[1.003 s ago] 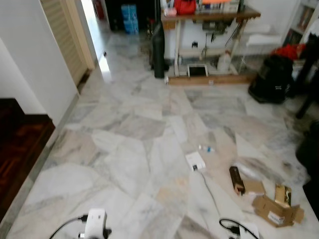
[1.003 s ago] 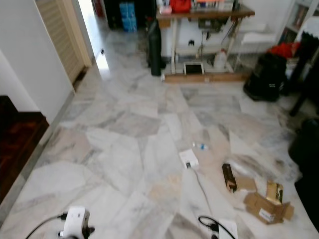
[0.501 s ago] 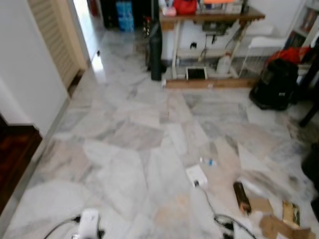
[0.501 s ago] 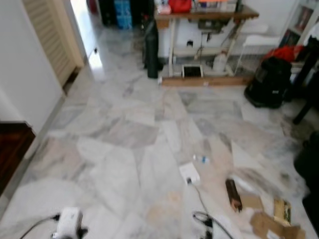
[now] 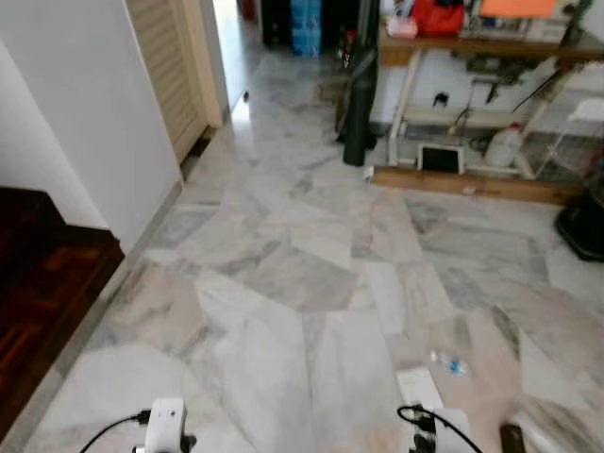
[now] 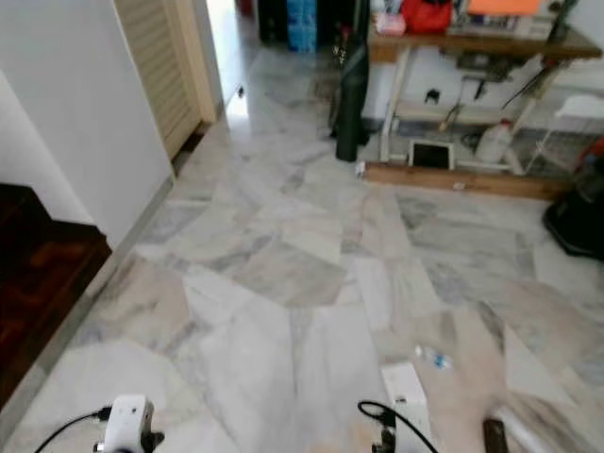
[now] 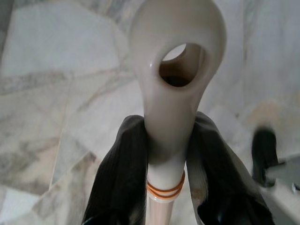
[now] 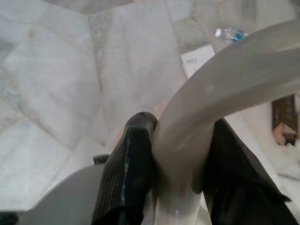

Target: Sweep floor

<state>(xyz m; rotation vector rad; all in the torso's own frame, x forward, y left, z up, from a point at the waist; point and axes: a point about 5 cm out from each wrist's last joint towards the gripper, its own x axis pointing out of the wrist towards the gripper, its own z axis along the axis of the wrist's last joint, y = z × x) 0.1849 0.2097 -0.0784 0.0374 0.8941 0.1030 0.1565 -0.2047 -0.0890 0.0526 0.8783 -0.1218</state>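
My left gripper [image 7: 168,136] is shut on a cream broom handle [image 7: 178,70] with a hanging hole at its end and two orange rings below. My right gripper [image 8: 180,154] is shut on a curved cream handle [image 8: 225,89], one black finger [image 8: 133,154] pressed on each side. Both wrists [image 5: 165,429] sit at the bottom edge of the eye views. Litter lies on the marble floor [image 5: 283,274] ahead to the right: a white card [image 5: 418,385], a small plastic bottle [image 5: 448,363] and a dark brown box [image 5: 512,437].
A white wall corner [image 5: 85,123] and a dark wooden step [image 5: 42,302] stand on the left. A louvred door [image 5: 170,66] flanks a passage at the back. A cluttered wooden table [image 5: 491,42], a black upright bag [image 5: 360,104] and a black bag [image 5: 585,222] line the far right.
The whole view has swung to the left, so the wall and step fill more of the picture. The cardboard pieces at the right have slid out of frame. Both grips are unchanged.
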